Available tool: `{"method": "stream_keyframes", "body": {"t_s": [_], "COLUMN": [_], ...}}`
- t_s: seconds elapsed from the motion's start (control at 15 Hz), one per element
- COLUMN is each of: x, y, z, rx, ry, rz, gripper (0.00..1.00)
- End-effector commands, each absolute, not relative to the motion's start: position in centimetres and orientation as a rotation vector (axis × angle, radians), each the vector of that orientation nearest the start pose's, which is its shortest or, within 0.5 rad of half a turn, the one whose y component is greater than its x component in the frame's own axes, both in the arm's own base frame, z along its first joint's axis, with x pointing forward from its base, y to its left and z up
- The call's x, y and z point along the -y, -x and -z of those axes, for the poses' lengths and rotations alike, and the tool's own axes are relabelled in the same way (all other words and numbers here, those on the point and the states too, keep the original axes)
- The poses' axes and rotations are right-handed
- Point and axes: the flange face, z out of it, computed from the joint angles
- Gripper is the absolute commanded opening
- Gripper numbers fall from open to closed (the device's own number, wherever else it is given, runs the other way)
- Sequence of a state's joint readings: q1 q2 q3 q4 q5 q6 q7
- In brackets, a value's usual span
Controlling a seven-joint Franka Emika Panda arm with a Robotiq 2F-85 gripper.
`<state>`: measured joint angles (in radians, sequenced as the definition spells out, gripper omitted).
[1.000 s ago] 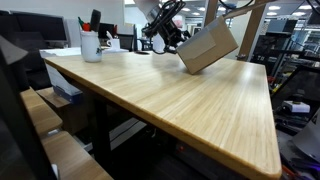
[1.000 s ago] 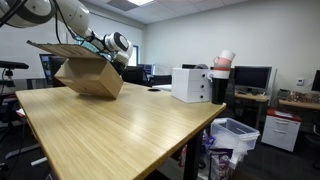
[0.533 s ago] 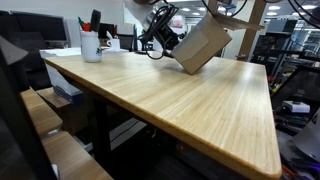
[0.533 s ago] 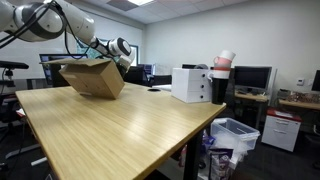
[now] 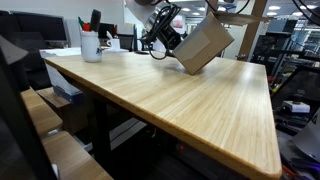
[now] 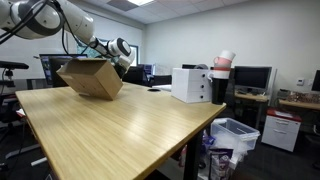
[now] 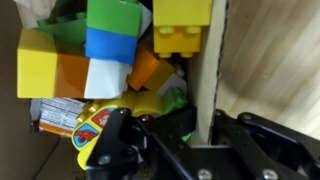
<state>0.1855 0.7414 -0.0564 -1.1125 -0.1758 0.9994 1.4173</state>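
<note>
Your gripper is clamped shut on the side wall of the cardboard box, one finger inside and one outside. The box hangs tilted at the far end of the tabletop, its lower edge close to the wood. Inside lie toy blocks in yellow, green, blue and orange. A mug of pens stands well apart.

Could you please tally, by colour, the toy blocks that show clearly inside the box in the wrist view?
Yellow blocks: at least 4
Green blocks: 2
Orange blocks: 2
Blue block: 1
White block: 1
Total: at least 10
Lower pieces in the box are too jumbled to count.
</note>
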Motion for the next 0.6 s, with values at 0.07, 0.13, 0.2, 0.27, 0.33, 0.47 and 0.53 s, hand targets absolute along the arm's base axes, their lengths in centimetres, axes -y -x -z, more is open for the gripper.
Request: {"method": "stream_keyframes", "body": {"t_s": [0.07,0.13,0.2,0.27,0.33,0.47,0.53], "x": [-4.9,-4.5,-4.3,-4.0,-3.6,-3.0,-2.8], "y": [-60.3,-59.7,-59.1,-58.5,-57.8,-56.4,-55.6], "z": [-36.2,-36.1,-36.1,-36.1,-35.9,-35.5,-35.2], "rx": [1.312,1.285,1.258,1.242,1.229,1.199,1.181], "ry": [-1.899,-1.904,-1.911,-1.915,-1.922,-1.94,-1.941], "rz": [0.587,0.583,0.583,0.588,0.592,0.603,0.617], "gripper": [0.08,0.1,0.14,0.11,0.17,0.19,0.21]}}
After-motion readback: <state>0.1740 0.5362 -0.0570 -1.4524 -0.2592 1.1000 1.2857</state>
